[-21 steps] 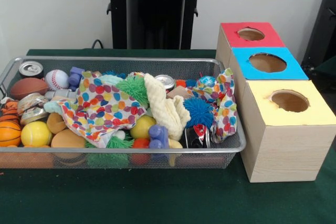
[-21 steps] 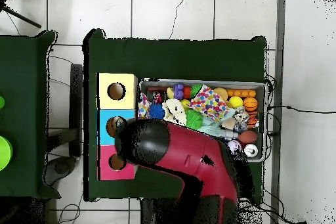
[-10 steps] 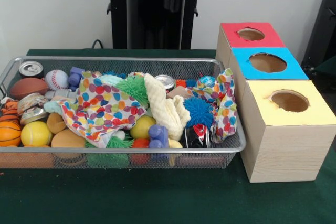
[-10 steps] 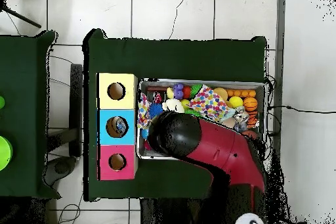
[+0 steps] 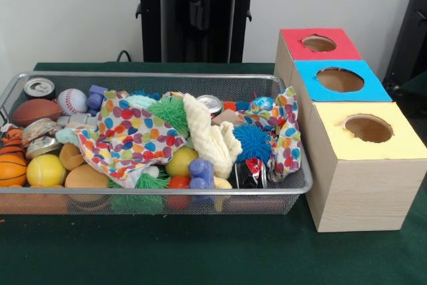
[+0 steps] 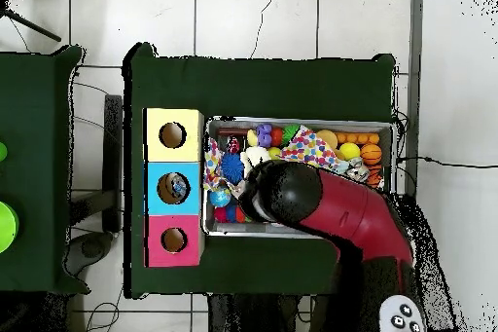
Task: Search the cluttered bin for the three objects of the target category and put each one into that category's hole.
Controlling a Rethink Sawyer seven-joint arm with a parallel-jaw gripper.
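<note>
A wire mesh bin [image 5: 147,75] holds a jumble of toys. Over its middle lie a polka-dot cloth [image 5: 127,135] and a cream cloth [image 5: 210,139]. Around them I see a blue spiky ball [image 5: 252,141], a green spiky ball [image 5: 170,111], a purple bone toy [image 5: 200,173], a crushed can [image 5: 250,173], upright cans [image 5: 39,87], a baseball [image 5: 72,101] and a basketball [image 5: 11,168]. My gripper [image 5: 197,17] hangs high above the bin's back edge, dark against the pedestal. In the overhead view the red arm [image 6: 340,216] covers the bin's [image 6: 389,126] middle.
Beside the bin stand three wooden boxes in a row, each with a round hole on top: red [image 5: 293,37], blue [image 5: 307,78] and yellow [image 5: 400,139]. In the overhead view they are at yellow [image 6: 156,122], blue [image 6: 154,174], red [image 6: 156,250]. Green cloth covers the table.
Seen from overhead, the arm has swung from above the blue and red boxes to above the bin. In the front view the gripper has shifted left. The bin's contents are unchanged.
</note>
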